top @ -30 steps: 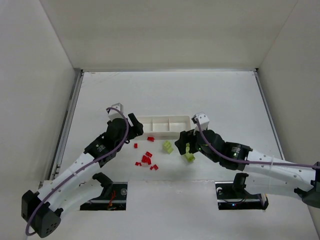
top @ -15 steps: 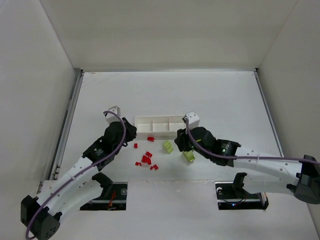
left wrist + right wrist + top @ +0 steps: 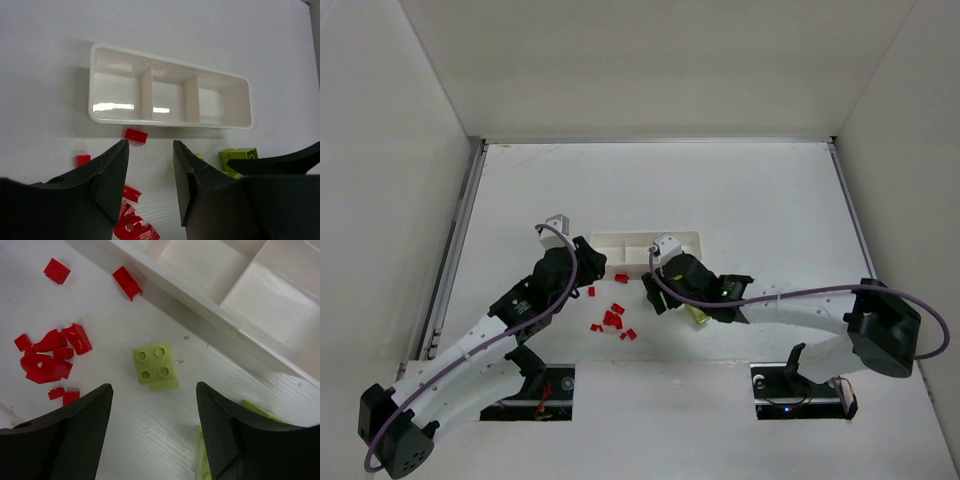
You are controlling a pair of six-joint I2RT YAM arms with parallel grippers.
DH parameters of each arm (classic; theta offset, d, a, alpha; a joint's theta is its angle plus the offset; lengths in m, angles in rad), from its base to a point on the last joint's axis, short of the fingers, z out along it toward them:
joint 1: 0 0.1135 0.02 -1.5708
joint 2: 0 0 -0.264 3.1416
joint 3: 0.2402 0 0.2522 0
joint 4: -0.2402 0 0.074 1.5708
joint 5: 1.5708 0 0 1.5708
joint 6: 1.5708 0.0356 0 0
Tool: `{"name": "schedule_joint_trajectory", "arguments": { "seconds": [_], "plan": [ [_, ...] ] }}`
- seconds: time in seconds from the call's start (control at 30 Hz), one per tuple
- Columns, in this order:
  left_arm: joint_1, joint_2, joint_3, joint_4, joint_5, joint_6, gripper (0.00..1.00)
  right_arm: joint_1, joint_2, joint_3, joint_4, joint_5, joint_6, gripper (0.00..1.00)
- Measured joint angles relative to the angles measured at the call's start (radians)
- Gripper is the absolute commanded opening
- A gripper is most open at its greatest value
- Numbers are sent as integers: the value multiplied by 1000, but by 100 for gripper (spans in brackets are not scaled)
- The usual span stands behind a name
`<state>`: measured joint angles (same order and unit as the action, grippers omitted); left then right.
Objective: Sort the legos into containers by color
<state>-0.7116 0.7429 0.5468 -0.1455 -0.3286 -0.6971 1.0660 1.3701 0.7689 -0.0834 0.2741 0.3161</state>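
Tray (image 3: 210, 125): white, three compartments in a row, all bare in both wrist views. It lies just beyond the bricks, so each carry is short.
Red bricks (image 3: 47, 357): a loose heap on the table on the left arm's side. One single red brick (image 3: 136, 135) lies just beside the tray's near wall.
Green bricks (image 3: 240, 155): a small group on the right arm's side, with a four-stud green brick (image 3: 156, 366) lying flat and apart from the others.
Left claw (image 3: 149, 145): fingers a narrow gap apart with nothing between them. It points at the single red brick, probably lining up on it.
Right claw (image 3: 153, 390): fingers spread wide and holding nothing. They bracket the four-stud green brick, apparently ready to come down around it.
Split of work: each arm seems to take the color nearest its side.
Progress: no brick sits in the tray, so sorting looks barely begun.
Risk: the red brick hugs the wall, so a finger may nudge the tray.
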Motion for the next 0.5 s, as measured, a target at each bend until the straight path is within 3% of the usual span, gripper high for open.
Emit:
{"name": "schedule_joint_trajectory", "arguments": {
  "seconds": [0.3, 0.5],
  "plan": [
    [-2, -9, -18, 23, 3, -5, 40, -11, 121, 20, 56, -20, -23, 58],
    [-5, 7, -29, 46, 7, -10, 42, -27, 143, 31, 81, -20, -34, 33]
  ]
}}
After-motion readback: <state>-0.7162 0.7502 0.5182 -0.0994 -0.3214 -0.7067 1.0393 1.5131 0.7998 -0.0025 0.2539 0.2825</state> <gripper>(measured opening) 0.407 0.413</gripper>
